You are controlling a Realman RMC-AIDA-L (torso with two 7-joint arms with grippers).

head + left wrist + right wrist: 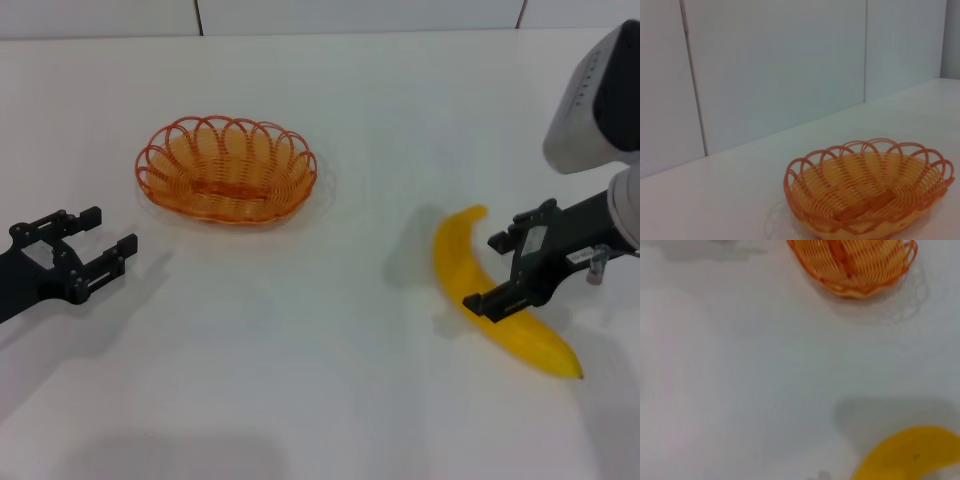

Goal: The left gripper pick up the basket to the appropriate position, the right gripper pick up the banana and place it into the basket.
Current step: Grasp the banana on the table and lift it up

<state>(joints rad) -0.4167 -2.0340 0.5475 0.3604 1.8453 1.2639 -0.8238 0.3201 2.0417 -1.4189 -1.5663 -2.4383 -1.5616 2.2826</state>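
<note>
We see one white table [300, 380] filling the head view, and on it one basket [227, 168] in the upper left of the frame, empty, its long axis running across the picture from left to right. Next in size comes the one banana [500, 300] at the lower right, lying flat with its long axis running from its upper end near the frame's middle right down to the dark tip at the lower right edge; it sits well apart from the basket, which lies up and to the left of it. We count two grippers. The right gripper [508, 270] is at the banana, reaching in from the right edge with its fingers spread and straddling the fruit's middle, one finger above it in the picture and one hovering over its lower side; we judge it is set across the long axis, not yet pinching. The left gripper [100, 247] hangs at the lower left of the frame, fingers spread and holding nothing, with the basket lying up and to the right of it, near but apart. In the left wrist view the basket [867, 192] sits low and right of centre, so we judge this arm is much the nearer to it. The right wrist view shows the basket [855, 265] at the top and the banana [910, 452] at the bottom right.
</note>
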